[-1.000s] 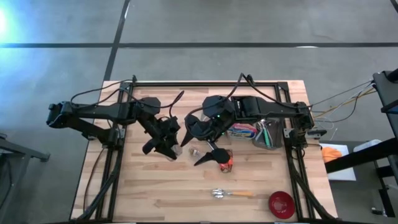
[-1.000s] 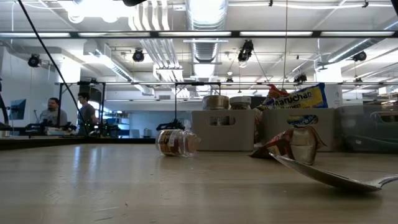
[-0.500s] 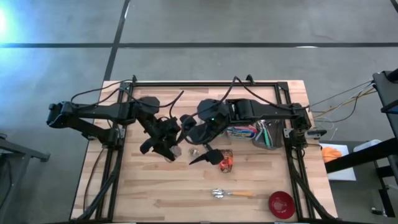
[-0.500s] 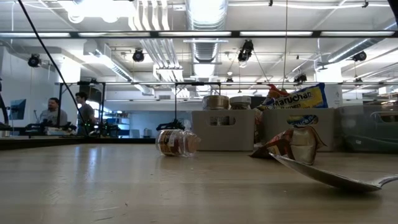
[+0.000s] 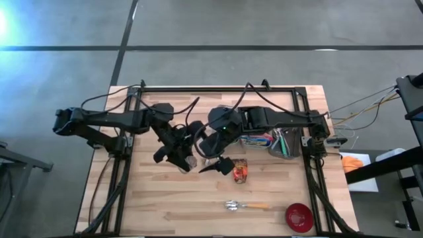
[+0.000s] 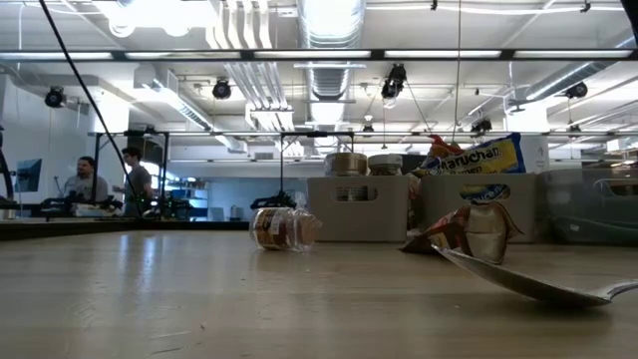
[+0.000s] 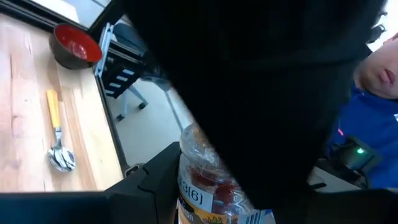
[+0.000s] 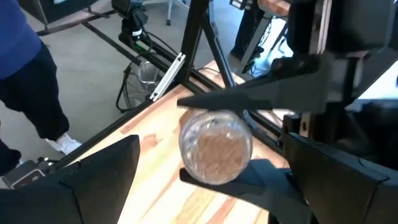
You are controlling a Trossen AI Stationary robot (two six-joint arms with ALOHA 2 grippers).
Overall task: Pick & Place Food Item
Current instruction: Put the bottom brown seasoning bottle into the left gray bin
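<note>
My left gripper (image 5: 187,158) is shut on a clear jar (image 8: 216,146) with brownish contents and a printed label (image 7: 193,199), held up over the middle of the table. My right gripper (image 5: 210,156) faces it from the right. It is open wide, with one finger (image 8: 93,180) on each side of the jar's end, touching nothing. A second jar (image 6: 284,227) lies on its side on the wood. An orange-red packet (image 5: 239,171) lies just right of the grippers. My left gripper pinches the jar's round wall (image 8: 214,116) between its two fingers (image 8: 261,96), one on each opposite side. The fingers come roughly level from the table's left. The jar is lifted clear of the table, lying about level, with one end toward my right gripper.
A spoon with an orange handle (image 5: 246,205) and a red bowl (image 5: 299,217) lie near the front right. Bins of food packs (image 5: 259,139) and a metal cup (image 5: 284,143) stand at the right. People show in the room beyond (image 6: 90,184).
My right gripper has drawn a little toward the left gripper and slightly down. It has rolled about its own line and stayed open. The jar stays in my left gripper's hold.
</note>
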